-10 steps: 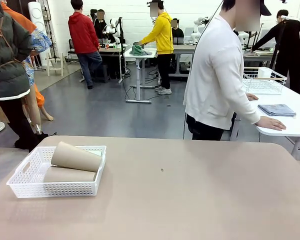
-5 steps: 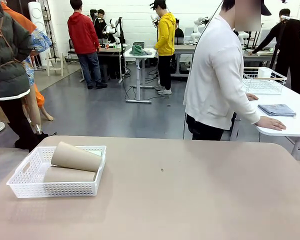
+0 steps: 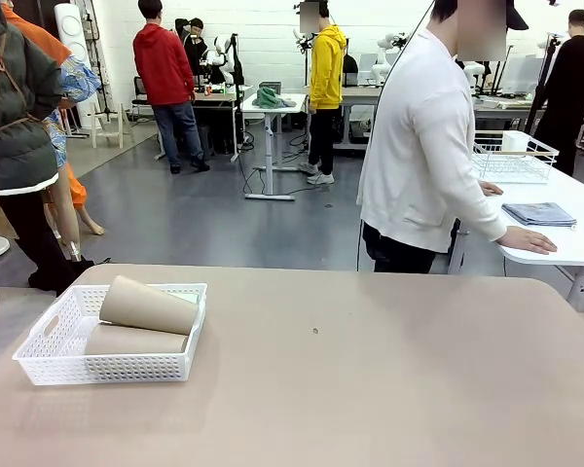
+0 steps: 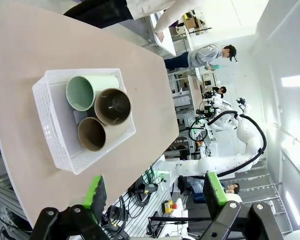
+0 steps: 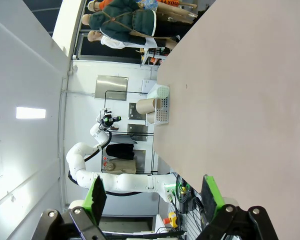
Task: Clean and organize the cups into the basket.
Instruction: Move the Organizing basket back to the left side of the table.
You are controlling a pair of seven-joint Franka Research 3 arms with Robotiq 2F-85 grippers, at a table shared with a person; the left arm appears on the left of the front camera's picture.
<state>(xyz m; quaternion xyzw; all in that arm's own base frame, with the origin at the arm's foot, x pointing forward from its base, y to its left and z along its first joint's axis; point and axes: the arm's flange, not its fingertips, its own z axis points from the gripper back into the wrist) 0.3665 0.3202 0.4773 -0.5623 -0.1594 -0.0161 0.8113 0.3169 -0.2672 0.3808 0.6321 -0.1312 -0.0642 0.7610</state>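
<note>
The white mesh basket sits at the table's left. Two tan cups lie on their sides in it, one resting on top of the other. From above, the left wrist view shows the basket holding a mint green cup and two tan cups, mouths toward the camera. My left gripper hangs open well above the basket, holding nothing. My right gripper is open too, high over the bare table, with the basket and a tan cup far off.
The tan table stretches wide to the right of the basket. A person in a white top stands at its far side, hands on a neighbouring white table with a wire rack and a folded cloth.
Basket, cups and the person at the table have not moved. Only people far in the background have shifted.
</note>
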